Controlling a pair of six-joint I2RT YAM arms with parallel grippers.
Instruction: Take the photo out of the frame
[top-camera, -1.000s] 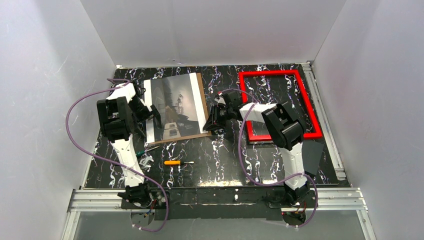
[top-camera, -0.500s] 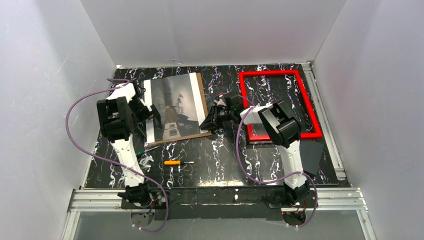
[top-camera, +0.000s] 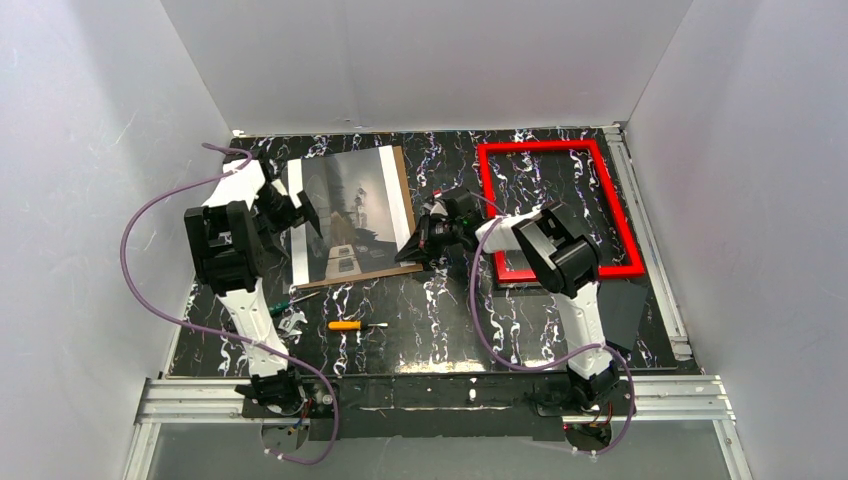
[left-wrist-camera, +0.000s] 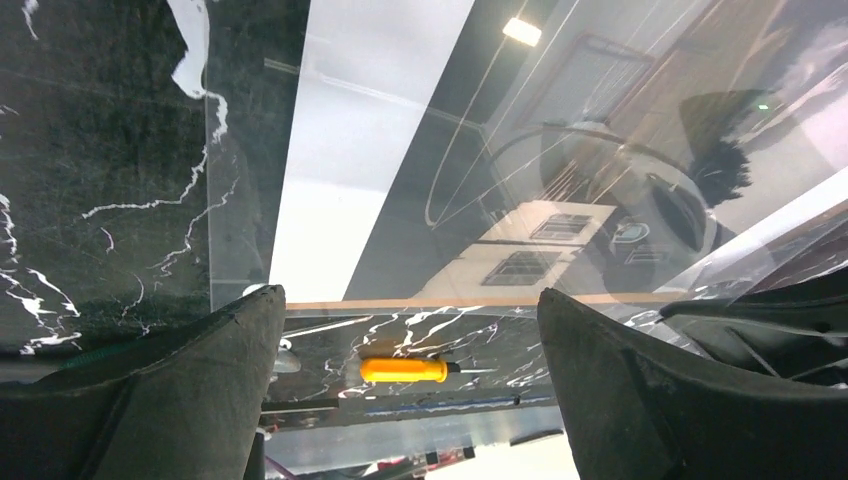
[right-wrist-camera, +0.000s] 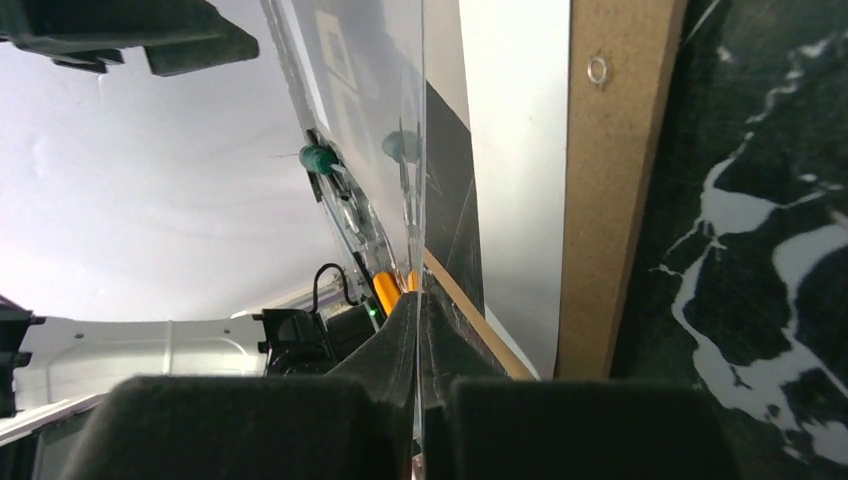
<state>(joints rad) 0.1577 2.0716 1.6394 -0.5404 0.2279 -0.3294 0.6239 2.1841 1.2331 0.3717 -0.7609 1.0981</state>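
Since the frame (top-camera: 540, 148) lies empty at the table's (top-camera: 430, 320) far right, well apart from the photo (top-camera: 350, 215), removal is judged mostly done. The photo rests on a brown board (top-camera: 405, 200) under a clear pane (left-wrist-camera: 235, 220), which has yet to be cleared. The pane's right edge is clamped by the right gripper (right-wrist-camera: 418, 320), the left gripper (left-wrist-camera: 410, 300) is held wide apart over the left edge, and the photo lies between.

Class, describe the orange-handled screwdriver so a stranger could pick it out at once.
Start at the black marbled table. Just nearer its front edge than the photo lies the screwdriver. Its orange handle sets it apart from the green-handled tool to its left.
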